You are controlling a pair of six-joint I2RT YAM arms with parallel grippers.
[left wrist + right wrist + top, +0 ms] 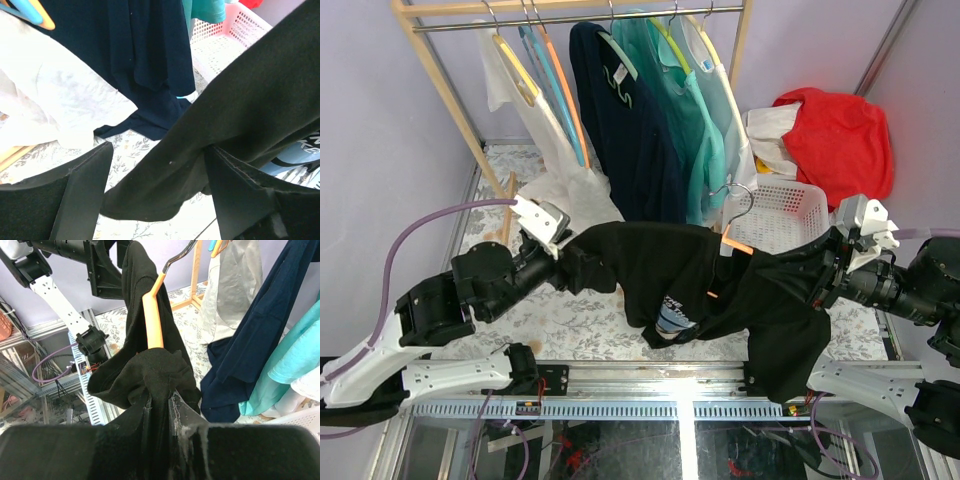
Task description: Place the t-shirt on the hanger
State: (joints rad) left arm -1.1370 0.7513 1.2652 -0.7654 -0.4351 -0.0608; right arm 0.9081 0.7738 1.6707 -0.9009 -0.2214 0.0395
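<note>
The black t-shirt (pixel 690 275) hangs stretched between both grippers above the table, its blue and white graphic (pixel 675 318) sagging toward the near edge. The orange hanger (pixel 736 245) is inside it, and the silver hook (pixel 735 205) pokes out on top. My left gripper (pixel 560 250) is open. A sleeve of the t-shirt (pixel 200 135) runs between its fingers (pixel 75 200) and rests against the right one. My right gripper (pixel 161 397) is shut on a bunched fold of the t-shirt (pixel 155 370). Just beyond the fold, the hanger's orange arm (pixel 154 315) rises out of the cloth.
A wooden rack (pixel 440 80) stands at the back with a navy shirt (pixel 630 120), teal shirts (pixel 695 110) and a white garment (pixel 535 130). A white basket (pixel 780 215) and red cloth (pixel 840 130) sit back right. A floral cloth (pixel 580 320) covers the table.
</note>
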